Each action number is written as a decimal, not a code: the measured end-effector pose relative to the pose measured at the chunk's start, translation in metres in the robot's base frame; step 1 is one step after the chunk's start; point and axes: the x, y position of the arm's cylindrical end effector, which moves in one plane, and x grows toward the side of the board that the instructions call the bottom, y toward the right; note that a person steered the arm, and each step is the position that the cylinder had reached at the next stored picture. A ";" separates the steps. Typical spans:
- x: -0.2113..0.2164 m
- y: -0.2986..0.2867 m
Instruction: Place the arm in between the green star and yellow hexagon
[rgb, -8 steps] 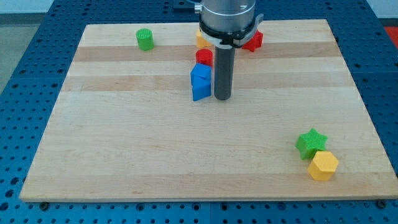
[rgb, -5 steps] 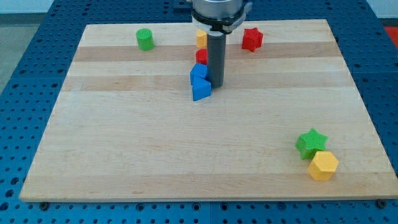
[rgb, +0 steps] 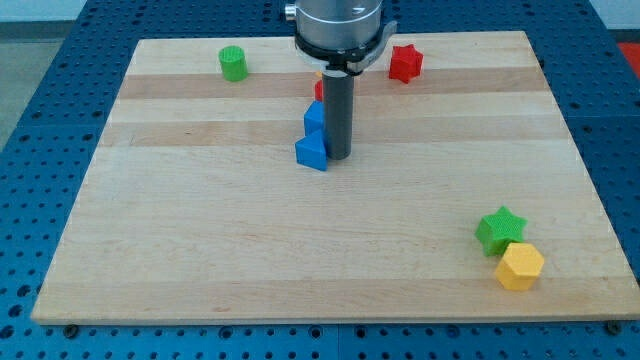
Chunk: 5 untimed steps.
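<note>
The green star (rgb: 499, 230) sits near the board's bottom right, touching the yellow hexagon (rgb: 520, 267) just below it to the right. My tip (rgb: 337, 156) is far from both, up near the board's middle top. It stands right against two blue blocks: a lower blue block (rgb: 312, 153) to its left and an upper blue block (rgb: 315, 116) behind that.
A red block (rgb: 319, 89) shows partly behind the rod, with a sliver of a yellow block above it, mostly hidden. A red star (rgb: 404, 63) lies at the top right. A green cylinder (rgb: 233, 63) lies at the top left. The wooden board (rgb: 200, 250) rests on a blue perforated table.
My tip has moved left and slightly down the view. The lower blue block has been pushed left and down. The green star and yellow hexagon have not moved.
</note>
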 end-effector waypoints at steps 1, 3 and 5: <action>0.005 -0.002; 0.015 0.046; 0.046 0.254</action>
